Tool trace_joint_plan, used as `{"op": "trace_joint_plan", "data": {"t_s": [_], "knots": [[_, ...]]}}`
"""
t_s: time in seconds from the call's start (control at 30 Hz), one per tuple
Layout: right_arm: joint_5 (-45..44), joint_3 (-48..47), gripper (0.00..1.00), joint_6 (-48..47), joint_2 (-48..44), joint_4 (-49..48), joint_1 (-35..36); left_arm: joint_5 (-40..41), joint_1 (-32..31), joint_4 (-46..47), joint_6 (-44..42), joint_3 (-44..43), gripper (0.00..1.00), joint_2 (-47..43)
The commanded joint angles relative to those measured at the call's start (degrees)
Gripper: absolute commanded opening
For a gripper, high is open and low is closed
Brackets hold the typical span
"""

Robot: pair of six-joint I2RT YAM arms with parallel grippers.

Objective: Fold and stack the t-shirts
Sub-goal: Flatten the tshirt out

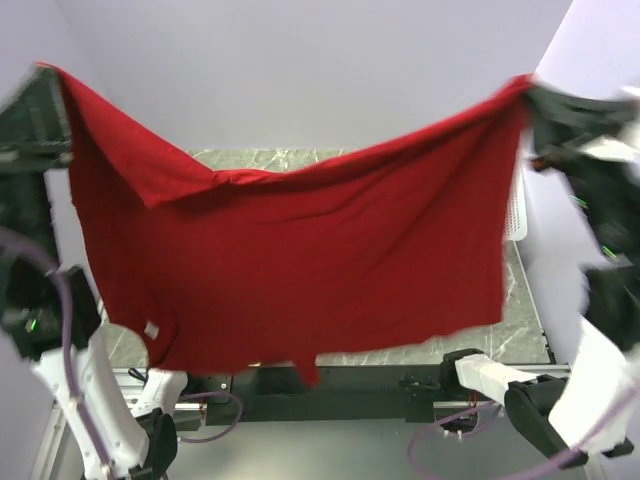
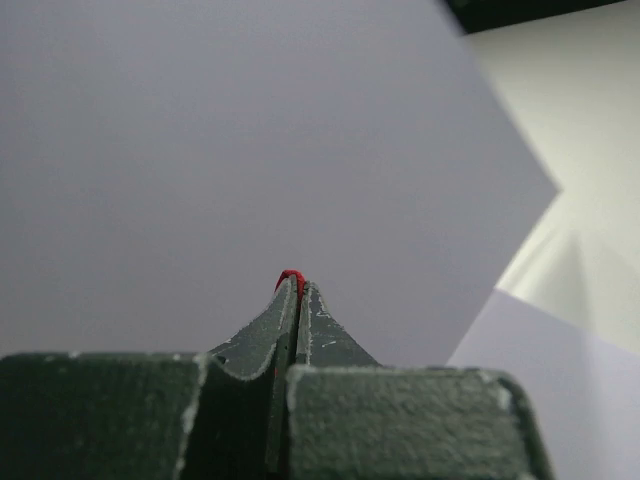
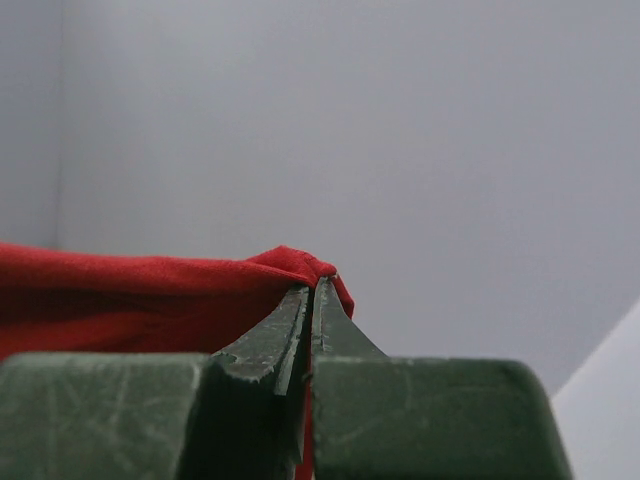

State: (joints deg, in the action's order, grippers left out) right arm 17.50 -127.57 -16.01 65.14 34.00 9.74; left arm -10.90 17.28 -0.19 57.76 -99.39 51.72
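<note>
Both pairs of jaws are clamped on the t-shirt (image 1: pixel 300 270), one upper corner each, held high! It hangs spread between them, long axis left to right, lower edge dangling over the counter (image 1: pixel 527 330), neither arm nearer.

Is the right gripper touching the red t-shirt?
Touching. In the right wrist view, the right gripper pinches the t-shirt between its shut jaws.

Sliver of red t-shirt (image 2: pixel 290 274) between tightly pressed jaws, pale wall (image 2: pixel 200 150) behind.
</note>
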Motion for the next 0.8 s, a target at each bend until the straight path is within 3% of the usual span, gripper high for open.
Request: {"op": "trace_joint_plan", "data": {"t_s": [0.0, 0.17, 0.3, 0.4, 0.53, 0.77], "knots": [[4.9, 11.8, 0.00, 1.9, 3.9, -2.0, -0.2, 0.6, 0.1, -1.2, -1.3, 9.3, 0.01, 2.1], [7.5, 31.9, 0.00, 2.9, 10.3, -10.9, -0.2, 0.3, 0.1, 3.4, -3.0, 29.1, 0.01, 5.9], [6.4, 38.0, 0.00, 1.1, 21.0, -16.7, 1.3, 0.0, -0.8, 13.3, -4.6, 39.8, 0.01, 19.3], [2.3, 33.8, 0.00, 0.8, 34.0, -17.3, 2.0, 1.6, -2.9, 14.8, -7.0, 36.6, 0.01, 33.3], [-2.9, 19.4, 0.00, 2.4, 52.2, -13.9, 2.1, 3.0, -5.6, 12.2, -7.9, 27.0, 0.01, 49.6], [-13.7, 12.6, 0.00, 3.1, 60.5, -17.4, 3.0, 6.9, -8.0, 7.8, -6.7, 13.0, 0.01, 64.4]]}}
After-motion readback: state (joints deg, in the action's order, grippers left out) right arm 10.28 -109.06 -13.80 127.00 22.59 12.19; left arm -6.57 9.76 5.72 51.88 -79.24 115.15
